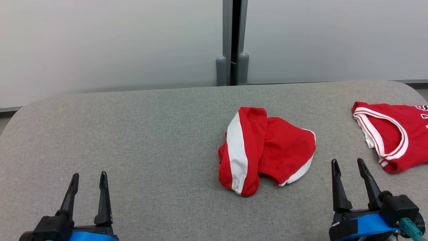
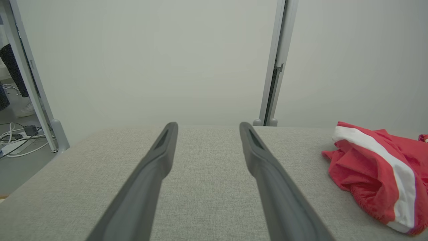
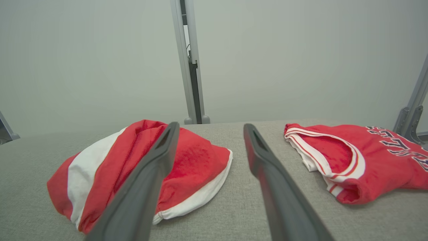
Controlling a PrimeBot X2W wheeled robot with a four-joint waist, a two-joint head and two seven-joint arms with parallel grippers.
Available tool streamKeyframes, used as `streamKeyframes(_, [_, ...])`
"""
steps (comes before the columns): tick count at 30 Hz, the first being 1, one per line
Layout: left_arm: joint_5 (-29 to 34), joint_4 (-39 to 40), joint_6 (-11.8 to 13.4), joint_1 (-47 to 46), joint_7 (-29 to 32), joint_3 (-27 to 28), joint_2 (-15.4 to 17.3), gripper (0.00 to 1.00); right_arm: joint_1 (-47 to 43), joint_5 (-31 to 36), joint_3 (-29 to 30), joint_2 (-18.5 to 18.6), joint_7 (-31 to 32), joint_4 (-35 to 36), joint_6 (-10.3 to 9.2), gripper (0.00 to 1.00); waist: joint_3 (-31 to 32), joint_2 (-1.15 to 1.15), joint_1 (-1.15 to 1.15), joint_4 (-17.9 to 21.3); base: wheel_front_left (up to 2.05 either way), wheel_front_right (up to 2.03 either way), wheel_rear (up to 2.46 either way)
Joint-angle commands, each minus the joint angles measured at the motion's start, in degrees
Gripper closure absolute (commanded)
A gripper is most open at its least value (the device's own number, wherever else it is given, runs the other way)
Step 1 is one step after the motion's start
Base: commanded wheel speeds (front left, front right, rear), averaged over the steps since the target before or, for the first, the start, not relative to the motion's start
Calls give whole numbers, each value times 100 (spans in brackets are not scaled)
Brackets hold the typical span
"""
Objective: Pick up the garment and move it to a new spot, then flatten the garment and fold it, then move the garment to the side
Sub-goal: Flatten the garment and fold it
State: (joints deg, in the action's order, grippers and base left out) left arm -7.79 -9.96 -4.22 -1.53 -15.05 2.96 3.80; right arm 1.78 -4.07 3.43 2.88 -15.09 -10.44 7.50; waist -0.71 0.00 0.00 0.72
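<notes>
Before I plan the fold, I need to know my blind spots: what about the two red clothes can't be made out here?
- Jersey: head view, right edge cuts it off; its lettering is incomplete.
- Crumpled garment: its own folds hide its shape and openings.
- Same garment, right wrist view: a finger of the right gripper crosses its middle.
- Same garment, left wrist view: right edge cuts it off.

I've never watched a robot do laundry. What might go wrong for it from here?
1. The crumpled red-and-white garment lies bunched in layers. The open right pincer may pinch several layers at once, so the garment might not spread flat.
2. The red jersey lies close beside that pincer, so a reach or sweep could snag or drag it.
3. With two red pieces this near each other, the robot might grab the wrong one.
</notes>
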Motion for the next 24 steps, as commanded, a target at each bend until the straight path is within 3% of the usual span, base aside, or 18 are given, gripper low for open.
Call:
streamKeyframes(1, [48,9,-35,29,-14,33,-10,0,-64,14,-25,-1,-6,-13,-2,0,-20,0,0,-1,0,0,0])
streamKeyframes(11, [126,26,-84,-172,-14,57,-53,0,495,175,-893,220,-5,-351,-2,0,-222,0,0,-13,0,0,0])
streamKeyframes(24, [2,70,-23,-486,-14,-189,-77,0,1443,412,-1475,544,4,-2449,-2,0,-674,0,0,-389,0,0,0])
